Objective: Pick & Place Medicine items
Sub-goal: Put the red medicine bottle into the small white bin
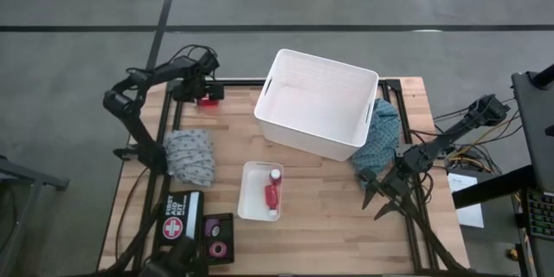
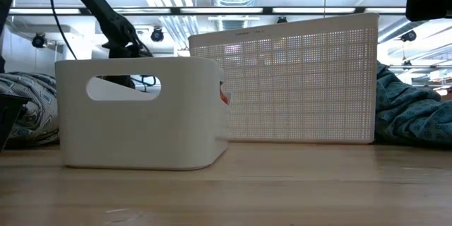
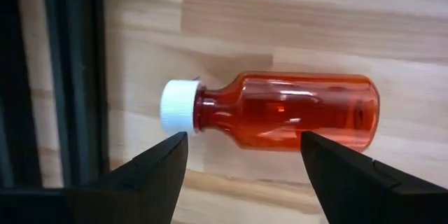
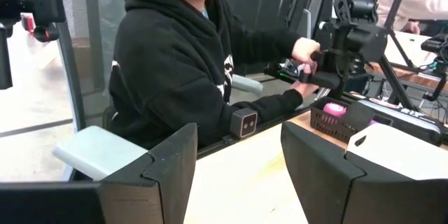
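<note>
Red bottles number two in the high view; one (image 1: 208, 100) lies at the upper left of the frame on the bare table (image 1: 329, 208), beside the dark rail at the table's far-left corner; the other (image 1: 273, 193) lies in a small white tray (image 1: 247, 192) at lower centre. At the lower left a dark compartment box (image 1: 217, 238) holds two small round rolls, one pink (image 1: 217, 248) and one darker (image 1: 212, 226); beside it sits a black first-aid pouch (image 1: 176, 218). Two patterned cloths show: a grey one (image 1: 192, 156) at left and a teal one (image 1: 383, 137) at right, which touches the big white basket (image 1: 318, 104) at upper centre.

The left gripper (image 1: 202, 86) reaches from the left edge toward the upper-left bottle, its arm bent at the elbow; its wrist view shows the bottle (image 3: 280, 110) lying on its side, white cap (image 3: 178, 106) toward the rail, with both dark fingers (image 3: 150, 171) spread wide on either side and gripping nothing. The right gripper (image 1: 379, 197) hangs at the right edge of the table below the teal cloth; its fingers (image 4: 164, 168) are parted and empty, and its wrist view shows a seated person in a black hoodie (image 4: 175, 63) beyond the table.
</note>
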